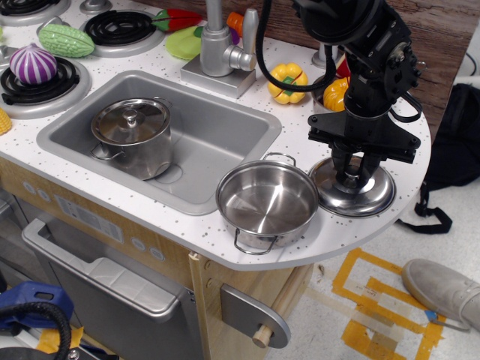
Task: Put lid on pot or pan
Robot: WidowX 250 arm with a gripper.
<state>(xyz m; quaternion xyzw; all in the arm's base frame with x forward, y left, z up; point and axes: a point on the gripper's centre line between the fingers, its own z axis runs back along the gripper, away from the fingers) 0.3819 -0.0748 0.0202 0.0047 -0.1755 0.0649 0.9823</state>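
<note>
The wide shallow steel pot (267,201) with two wire loop handles stands open on the counter's front edge, right of the sink. The round domed steel lid (352,192) lies flat on the counter just right of the pot. My gripper (352,177) is straight above the lid's centre, fingers closed in around the small centre knob, which they hide. The lid's rim still looks to rest on the counter.
A taller steel pot with its own lid (133,135) stands in the sink (217,142). The faucet (217,41) rises behind the sink. Toy peppers (288,81) lie behind my gripper. The counter edge (397,202) curves close to the lid's right.
</note>
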